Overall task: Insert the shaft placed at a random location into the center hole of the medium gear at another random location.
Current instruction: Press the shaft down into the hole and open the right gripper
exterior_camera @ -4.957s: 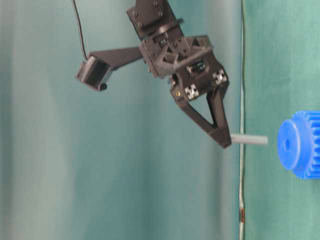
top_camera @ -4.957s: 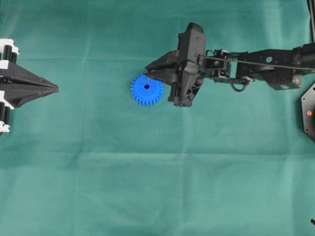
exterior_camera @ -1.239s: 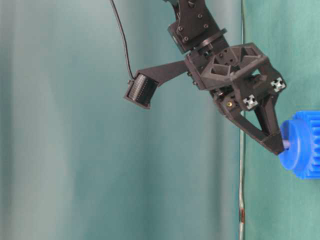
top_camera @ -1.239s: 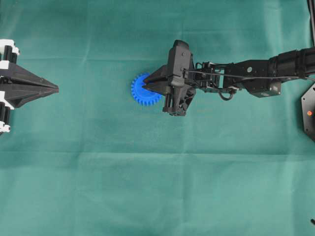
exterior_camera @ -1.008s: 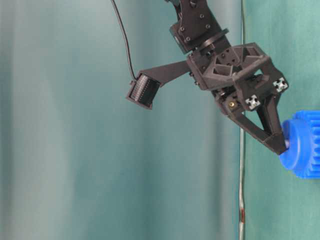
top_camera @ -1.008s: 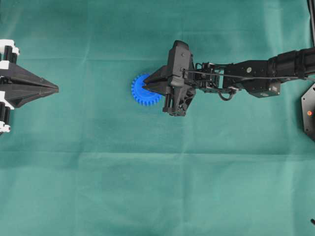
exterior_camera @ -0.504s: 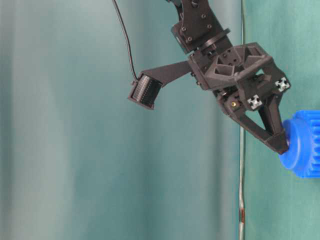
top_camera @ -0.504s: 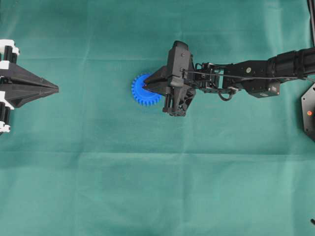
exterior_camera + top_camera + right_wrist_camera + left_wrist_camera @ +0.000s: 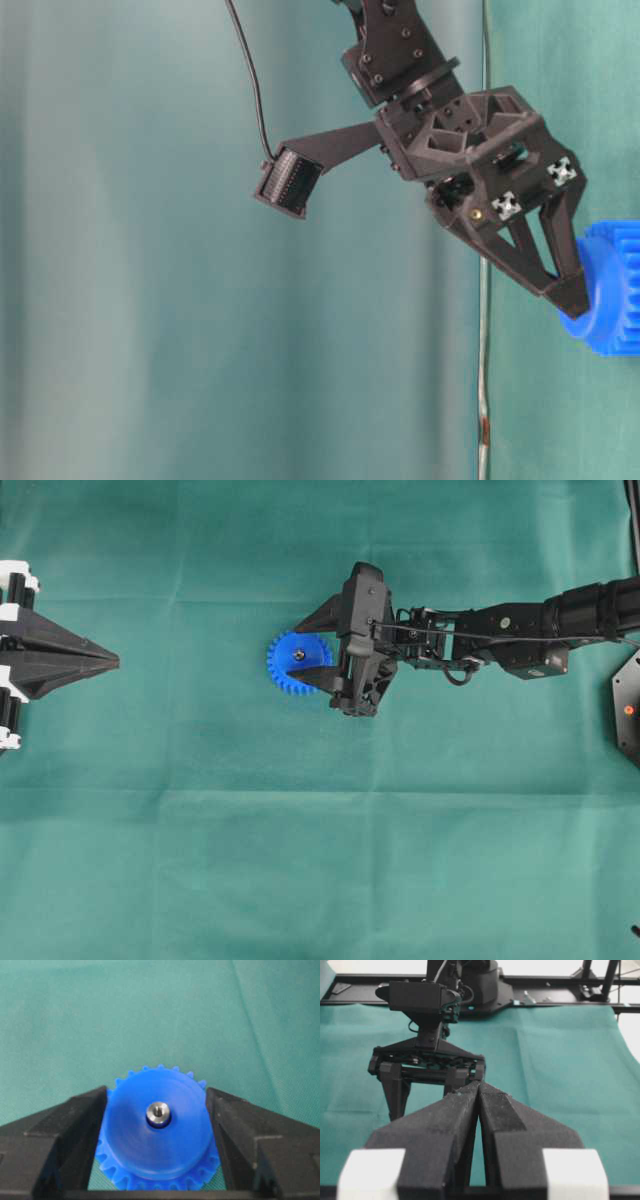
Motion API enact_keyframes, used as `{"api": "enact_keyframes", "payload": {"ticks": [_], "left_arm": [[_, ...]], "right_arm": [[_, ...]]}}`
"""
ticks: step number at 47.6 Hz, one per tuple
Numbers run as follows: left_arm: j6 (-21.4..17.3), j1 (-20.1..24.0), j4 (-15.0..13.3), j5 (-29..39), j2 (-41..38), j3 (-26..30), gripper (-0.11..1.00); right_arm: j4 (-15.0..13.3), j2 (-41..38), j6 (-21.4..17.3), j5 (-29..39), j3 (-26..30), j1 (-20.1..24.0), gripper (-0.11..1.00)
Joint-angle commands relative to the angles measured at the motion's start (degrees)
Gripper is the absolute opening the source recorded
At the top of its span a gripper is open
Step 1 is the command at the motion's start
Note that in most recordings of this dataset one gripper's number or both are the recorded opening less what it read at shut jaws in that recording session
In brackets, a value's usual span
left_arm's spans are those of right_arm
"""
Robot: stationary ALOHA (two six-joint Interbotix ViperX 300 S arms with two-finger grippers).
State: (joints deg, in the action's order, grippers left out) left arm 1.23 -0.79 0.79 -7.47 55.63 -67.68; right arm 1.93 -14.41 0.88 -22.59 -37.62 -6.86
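**Shaft in the gear, one gripper over it, the other far left**

The medium gear [image 9: 298, 663] lies flat on the table cloth [image 9: 300, 860], near the middle of the overhead view. The shaft [image 9: 158, 1112] sits in the center hole [image 9: 158, 1121]. The right gripper [image 9: 305, 655] straddles the gear, one finger on each side. The left gripper [image 9: 112, 661] rests at the left edge, well apart.
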Motion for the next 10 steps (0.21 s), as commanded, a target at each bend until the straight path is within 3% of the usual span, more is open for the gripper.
{"api": "enact_keyframes", "payload": {"ticks": [1, 10], "left_arm": [[0.09, -0.18, 0.18, -0.44, -0.26, 1.41, 0.00], [0.09, -0.09, 0.18, -0.44, -0.18, 1.41, 0.00]], "right_arm": [[0.18, 1.41, 0.26, -0.88, 1.05, 0.35, 0.77], [0.18, 4.13, 0.26, -0.53, 0.35, 0.35, 0.75]]}}
